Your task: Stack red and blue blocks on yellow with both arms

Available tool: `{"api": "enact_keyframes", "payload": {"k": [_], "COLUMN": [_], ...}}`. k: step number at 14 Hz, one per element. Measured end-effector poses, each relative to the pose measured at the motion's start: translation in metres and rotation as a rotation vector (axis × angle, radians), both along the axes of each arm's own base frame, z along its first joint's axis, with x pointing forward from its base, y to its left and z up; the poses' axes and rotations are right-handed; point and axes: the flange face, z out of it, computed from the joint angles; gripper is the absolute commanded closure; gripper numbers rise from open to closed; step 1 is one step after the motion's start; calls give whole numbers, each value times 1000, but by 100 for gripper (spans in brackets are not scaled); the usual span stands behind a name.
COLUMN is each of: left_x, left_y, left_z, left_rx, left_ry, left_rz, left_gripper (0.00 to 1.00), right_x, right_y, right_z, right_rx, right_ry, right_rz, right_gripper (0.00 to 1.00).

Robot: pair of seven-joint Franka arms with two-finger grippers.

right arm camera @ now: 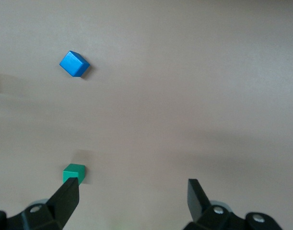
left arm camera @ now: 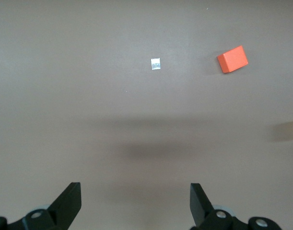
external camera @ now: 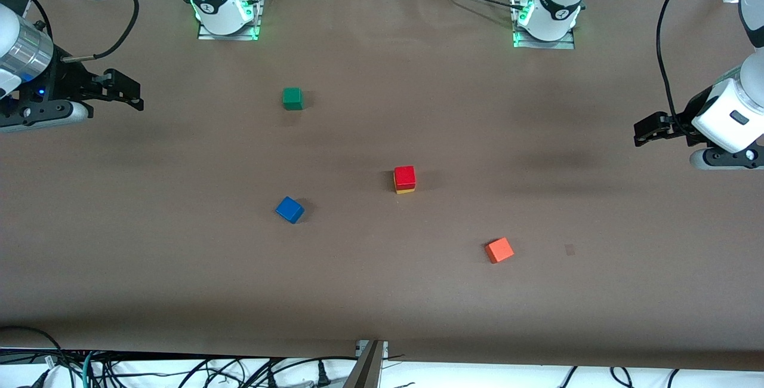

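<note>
The red block point(external camera: 404, 175) is seen stacked on the yellow cube point(external camera: 404, 190) at mid-desk, held by neither hand. The left hand point(external camera: 646, 131) and right hand point(external camera: 128, 92) are released, each raised over its own desk end. The blue block point(external camera: 290, 209) lies apart, toward the right arm's end, with a green cube point(external camera: 292, 98) and an orange cube point(external camera: 499, 250) elsewhere on the desk point(external camera: 382, 292).

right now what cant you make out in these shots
- yellow cube: front view shows only a thin edge; the red cube on it covers the rest.
- left gripper and right gripper: arms cut off by the front view's edges.
- small pale patch on the table: too small to identify.
</note>
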Motion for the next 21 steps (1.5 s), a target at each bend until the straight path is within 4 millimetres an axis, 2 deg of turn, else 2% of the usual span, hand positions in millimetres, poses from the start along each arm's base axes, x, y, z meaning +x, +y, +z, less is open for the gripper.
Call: {"api": "enact_keyframes", "payload": {"k": [21], "left_x": [8], "left_y": [-4], "left_z": [1], "left_rx": [-3], "left_ry": [-19], "left_rz": [-6], "left_gripper": [0], "right_x": [6], "right_y": [-13], "right_z": [-11], "right_rx": [-3], "right_ry": [20], "right_rz": [-25], "right_gripper": [0]}}
